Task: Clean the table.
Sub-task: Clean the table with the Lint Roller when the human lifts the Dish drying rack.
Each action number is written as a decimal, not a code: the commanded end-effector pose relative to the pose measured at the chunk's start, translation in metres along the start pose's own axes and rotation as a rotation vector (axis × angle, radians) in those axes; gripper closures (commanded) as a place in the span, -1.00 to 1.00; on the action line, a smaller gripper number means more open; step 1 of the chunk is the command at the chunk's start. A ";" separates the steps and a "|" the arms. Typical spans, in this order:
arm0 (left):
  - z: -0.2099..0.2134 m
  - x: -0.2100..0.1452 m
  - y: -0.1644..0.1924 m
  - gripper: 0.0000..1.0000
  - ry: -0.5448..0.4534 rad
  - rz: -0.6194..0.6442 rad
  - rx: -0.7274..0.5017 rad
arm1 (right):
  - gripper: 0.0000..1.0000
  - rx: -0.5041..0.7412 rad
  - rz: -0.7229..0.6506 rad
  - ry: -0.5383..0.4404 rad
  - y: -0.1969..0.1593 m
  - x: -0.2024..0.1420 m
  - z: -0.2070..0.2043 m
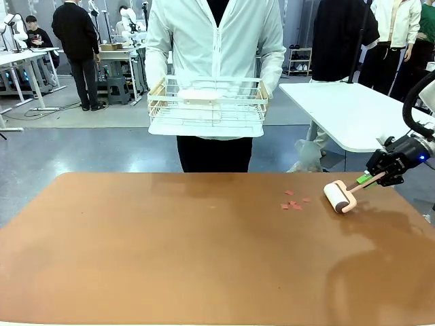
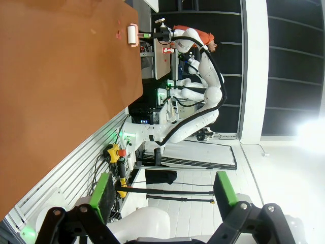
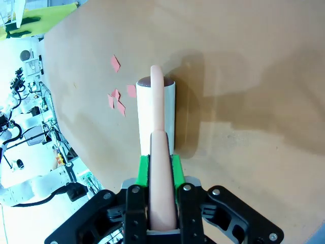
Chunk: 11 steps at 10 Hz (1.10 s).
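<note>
The terracotta table (image 1: 170, 251) fills the front view. A lint roller (image 1: 338, 196) with a white drum and pale pink handle rests on it at the right, held by my right gripper (image 1: 374, 178), which is shut on the handle (image 3: 161, 193). Several small pink paper scraps (image 1: 293, 202) lie just left of the roller; they show beside the drum (image 3: 156, 114) as pink scraps (image 3: 118, 99). My left gripper (image 2: 162, 195) is open with nothing between its green pads, off the table's edge (image 2: 122, 109), looking at the robot base.
A person in a white jacket stands at the far side holding a white wire basket (image 1: 208, 107) above the table's far edge. A white-topped table (image 1: 353, 112) stands at the back right. Other people and benches are farther off.
</note>
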<state>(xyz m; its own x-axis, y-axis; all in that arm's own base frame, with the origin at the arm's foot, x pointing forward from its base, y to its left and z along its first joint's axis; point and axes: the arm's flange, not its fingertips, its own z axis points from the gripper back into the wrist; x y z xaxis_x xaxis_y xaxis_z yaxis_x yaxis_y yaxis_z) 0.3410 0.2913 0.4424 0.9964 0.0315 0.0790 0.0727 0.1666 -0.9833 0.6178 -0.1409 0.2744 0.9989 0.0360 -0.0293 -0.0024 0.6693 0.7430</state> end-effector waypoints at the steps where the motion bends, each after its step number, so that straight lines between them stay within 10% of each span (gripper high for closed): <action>1: 0.002 -0.006 -0.004 -1.00 0.002 0.007 0.005 | 0.59 -0.020 0.028 0.018 -0.006 -0.012 -0.020; 11: 0.002 -0.006 -0.004 -1.00 0.002 0.007 0.005 | 0.59 0.142 0.045 0.157 0.080 -0.016 -0.166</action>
<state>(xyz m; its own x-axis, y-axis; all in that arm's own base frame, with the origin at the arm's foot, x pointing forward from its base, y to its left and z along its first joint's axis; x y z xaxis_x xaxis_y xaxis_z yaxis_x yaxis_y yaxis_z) 0.3412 0.2911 0.4424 0.9964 0.0309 0.0790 0.0728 0.1665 -0.9833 0.6174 0.0289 0.2346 0.9824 0.1803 -0.0482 -0.0538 0.5210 0.8519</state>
